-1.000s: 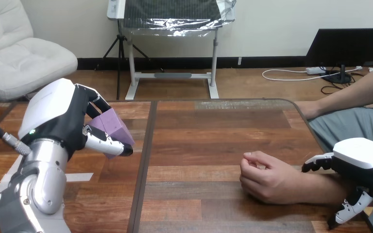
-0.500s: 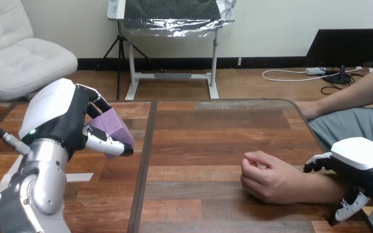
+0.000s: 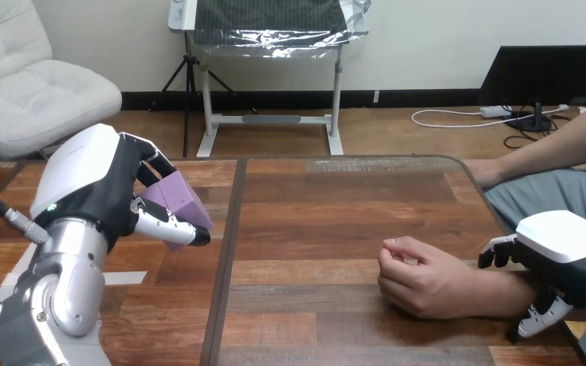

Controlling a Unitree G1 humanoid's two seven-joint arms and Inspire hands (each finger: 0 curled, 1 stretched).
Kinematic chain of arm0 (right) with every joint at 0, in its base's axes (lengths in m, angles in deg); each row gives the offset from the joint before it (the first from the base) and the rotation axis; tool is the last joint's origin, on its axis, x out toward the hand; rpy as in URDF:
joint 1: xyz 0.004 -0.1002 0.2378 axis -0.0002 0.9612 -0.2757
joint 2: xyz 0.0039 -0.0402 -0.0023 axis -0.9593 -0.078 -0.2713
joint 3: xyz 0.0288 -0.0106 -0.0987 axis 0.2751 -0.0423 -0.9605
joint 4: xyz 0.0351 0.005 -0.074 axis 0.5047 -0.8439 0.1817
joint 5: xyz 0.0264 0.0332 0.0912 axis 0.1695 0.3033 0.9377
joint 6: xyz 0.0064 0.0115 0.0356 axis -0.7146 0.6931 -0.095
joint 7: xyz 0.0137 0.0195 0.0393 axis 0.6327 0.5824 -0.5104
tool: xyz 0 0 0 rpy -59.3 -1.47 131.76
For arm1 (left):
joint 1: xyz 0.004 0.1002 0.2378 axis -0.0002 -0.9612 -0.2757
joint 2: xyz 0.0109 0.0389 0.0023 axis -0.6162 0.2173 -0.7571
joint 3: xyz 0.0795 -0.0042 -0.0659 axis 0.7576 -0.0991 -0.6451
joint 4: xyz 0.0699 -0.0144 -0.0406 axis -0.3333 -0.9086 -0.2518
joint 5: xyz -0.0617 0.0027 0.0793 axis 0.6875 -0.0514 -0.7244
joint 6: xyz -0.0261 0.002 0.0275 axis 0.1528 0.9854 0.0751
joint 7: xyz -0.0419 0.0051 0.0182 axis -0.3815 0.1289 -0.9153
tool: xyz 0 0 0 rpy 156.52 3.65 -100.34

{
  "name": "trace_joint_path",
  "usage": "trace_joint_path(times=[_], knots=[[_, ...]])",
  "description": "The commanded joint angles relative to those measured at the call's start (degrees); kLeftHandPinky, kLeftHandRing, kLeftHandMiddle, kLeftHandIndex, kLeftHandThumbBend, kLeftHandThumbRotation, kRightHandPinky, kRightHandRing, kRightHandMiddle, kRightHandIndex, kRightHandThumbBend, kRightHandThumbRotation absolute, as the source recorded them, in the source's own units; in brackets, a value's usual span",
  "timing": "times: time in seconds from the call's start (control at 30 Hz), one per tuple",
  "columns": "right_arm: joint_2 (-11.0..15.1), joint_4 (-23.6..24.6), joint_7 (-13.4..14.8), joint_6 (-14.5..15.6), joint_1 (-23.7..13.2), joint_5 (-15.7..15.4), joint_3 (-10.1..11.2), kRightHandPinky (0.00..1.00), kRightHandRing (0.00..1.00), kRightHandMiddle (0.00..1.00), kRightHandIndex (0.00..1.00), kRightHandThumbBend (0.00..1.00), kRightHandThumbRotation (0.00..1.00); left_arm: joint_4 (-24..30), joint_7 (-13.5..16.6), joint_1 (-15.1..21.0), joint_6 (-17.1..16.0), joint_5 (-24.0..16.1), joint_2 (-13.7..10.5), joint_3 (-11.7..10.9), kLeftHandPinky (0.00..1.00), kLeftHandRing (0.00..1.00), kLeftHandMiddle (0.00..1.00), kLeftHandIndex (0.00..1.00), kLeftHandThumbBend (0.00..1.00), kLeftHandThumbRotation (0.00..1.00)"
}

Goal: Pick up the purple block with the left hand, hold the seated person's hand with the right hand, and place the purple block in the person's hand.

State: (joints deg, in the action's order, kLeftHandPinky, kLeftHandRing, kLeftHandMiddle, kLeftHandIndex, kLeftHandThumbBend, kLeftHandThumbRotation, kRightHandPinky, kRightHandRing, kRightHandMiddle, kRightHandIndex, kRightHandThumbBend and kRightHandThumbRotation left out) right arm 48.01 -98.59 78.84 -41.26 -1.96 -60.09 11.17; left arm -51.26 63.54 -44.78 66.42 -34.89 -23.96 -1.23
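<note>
One purple block (image 3: 174,195) in the curled left robot hand (image 3: 95,187)

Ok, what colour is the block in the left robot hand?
Purple. The block shows best in the head view, gripped by the left robot hand.

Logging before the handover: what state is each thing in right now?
left hand: shut on the purple block.
purple block: held in the left hand.
right hand: over the person's forearm; grip unclear.
person's hand: curled shut, resting on the table.
</note>
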Motion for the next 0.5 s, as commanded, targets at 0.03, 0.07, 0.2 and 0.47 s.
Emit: trace_joint_path(times=[0.03, 0.07, 0.2, 0.47], knots=[[-5.11, -2.33, 0.86, 0.5, -0.59, -1.1, -3.69, 0.55, 0.68, 0.71, 0.74, 0.83, 0.2, 1.09, 0.55, 1.99, -1.06, -0.05, -0.06, -1.62, 0.14, 0.22, 0.31, 0.44, 0.74, 0.0], [-5.2, -2.37, 0.86, 0.63, -0.64, -1.1, -3.83, 0.55, 0.68, 0.71, 0.73, 0.83, 0.2, 1.1, 0.53, 2.0, -1.03, -0.06, -0.05, -1.62, 0.14, 0.21, 0.31, 0.44, 0.74, 0.0], [-5.98, -2.68, 0.64, 1.59, -1.01, -1.42, -4.63, 0.53, 0.67, 0.7, 0.73, 0.81, 0.21, 1.2, 0.41, 1.99, -0.98, -0.22, -0.13, -1.53, 0.14, 0.21, 0.31, 0.44, 0.74, 0.0], [-7.16, -3.08, 2.22, 1.63, -1.16, -1.68, -5.57, 0.47, 0.63, 0.67, 0.7, 0.78, 0.23, 1.47, 0.43, 1.79, -0.98, -0.07, -0.02, -1.74, 0.14, 0.21, 0.31, 0.44, 0.74, 0.0]])
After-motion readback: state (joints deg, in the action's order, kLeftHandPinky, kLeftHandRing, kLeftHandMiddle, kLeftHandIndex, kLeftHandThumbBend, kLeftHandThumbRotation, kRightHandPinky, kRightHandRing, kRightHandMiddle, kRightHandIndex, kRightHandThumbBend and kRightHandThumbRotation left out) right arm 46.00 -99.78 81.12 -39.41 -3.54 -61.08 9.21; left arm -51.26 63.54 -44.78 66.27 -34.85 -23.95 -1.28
